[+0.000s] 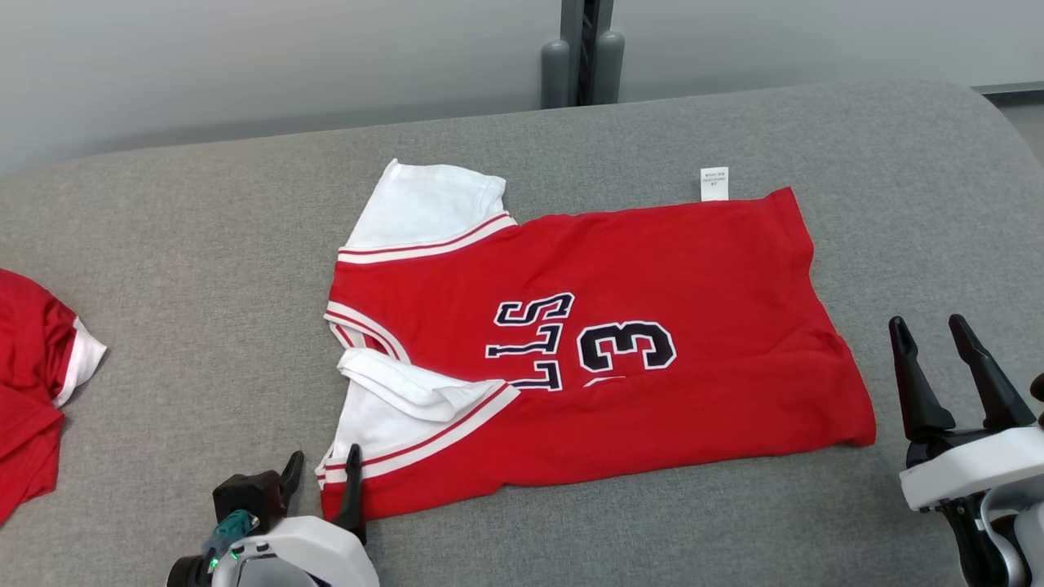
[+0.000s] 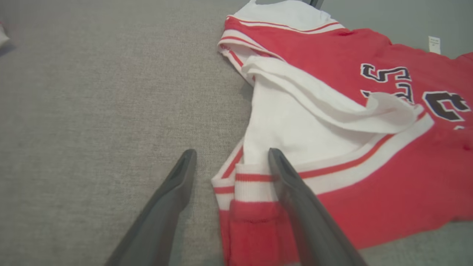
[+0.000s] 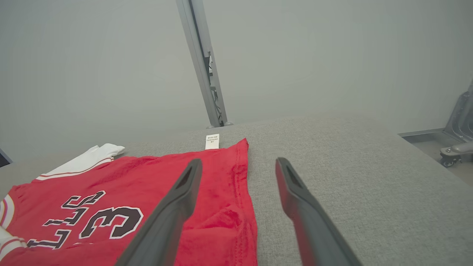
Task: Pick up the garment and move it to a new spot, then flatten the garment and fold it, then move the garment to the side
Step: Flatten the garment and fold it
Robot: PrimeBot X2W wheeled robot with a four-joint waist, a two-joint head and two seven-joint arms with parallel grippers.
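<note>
Two claws, both with fingers spread apart, nothing gripped. At the near sleeve corner of the shirt (image 1: 693, 277), the left claw (image 1: 325, 453): one finger over bare desk (image 1: 204, 244), the other over the striped cuff, contact unclear. Near the hem, over bare desk, the right claw (image 1: 926, 321). Well off to the left, a crumpled red cloth (image 1: 28, 391) with a white edge. Behind the desk, a grey post (image 1: 581, 57) against a pale wall. Nothing between either claw and the shirt.

Shirt laid out mid-desk, collar to the left, hem to the right: red body, white short sleeves, red-and-white striped trim, black letters and a "3" outlined in white, part of the print hidden under a fold. Near sleeve doubled back on itself. Small white tag (image 1: 714, 183) poking past the far edge. Soft knit, rumpled toward the hem. Desk top in coarse grey weave, corners rounded.
</note>
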